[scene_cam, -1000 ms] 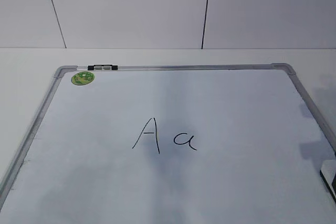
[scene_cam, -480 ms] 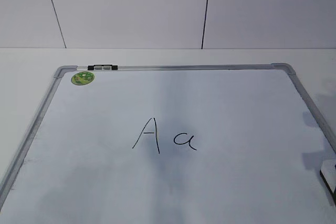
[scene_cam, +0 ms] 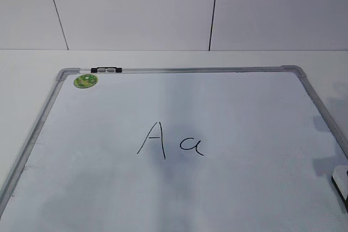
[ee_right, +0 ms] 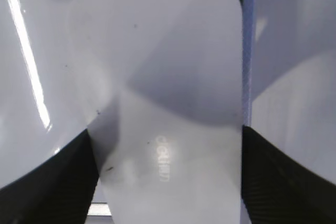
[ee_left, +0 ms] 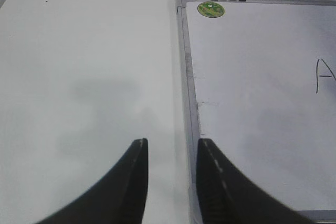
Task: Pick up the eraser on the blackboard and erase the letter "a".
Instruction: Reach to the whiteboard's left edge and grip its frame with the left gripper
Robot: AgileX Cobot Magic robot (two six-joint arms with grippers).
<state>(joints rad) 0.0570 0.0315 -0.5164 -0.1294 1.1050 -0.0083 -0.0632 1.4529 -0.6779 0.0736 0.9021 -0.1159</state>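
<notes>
Exterior view: the blackboard (scene_cam: 179, 188) lay flat on the white worktop (scene_cam: 32, 61), its silver frame running round it and a green sticker (scene_cam: 86, 80) in the far left corner. The capital "A" (scene_cam: 153, 140) and the letter "a" (scene_cam: 191, 145) sat side by side mid-board, both unsmudged. I could see only a sliver of the eraser (scene_cam: 340, 180) at the right edge, well apart from the letters, and neither arm showed here.

Left wrist view: my left end effector (ee_left: 170, 153) hung part open over the board's left frame rail, one finger above the bare worktop and the other above the frame, holding nothing.

Right wrist view: the eraser's (ee_right: 163, 98) white plastic back filled the frame, lying close along the board's frame rail. My right end effector (ee_right: 165, 182) straddled it with its fingers (ee_right: 47, 182) wide, right at each long side. I could not tell whether the pads were pressing yet, so I did not count it as held.

My worries from here: the smooth plastic could slip or twist if the fingers closed off-centre, and the finger on the frame side could snag the rail. With "A" right beside "a", a wide or skewed wipe would take out the wrong letter too.
</notes>
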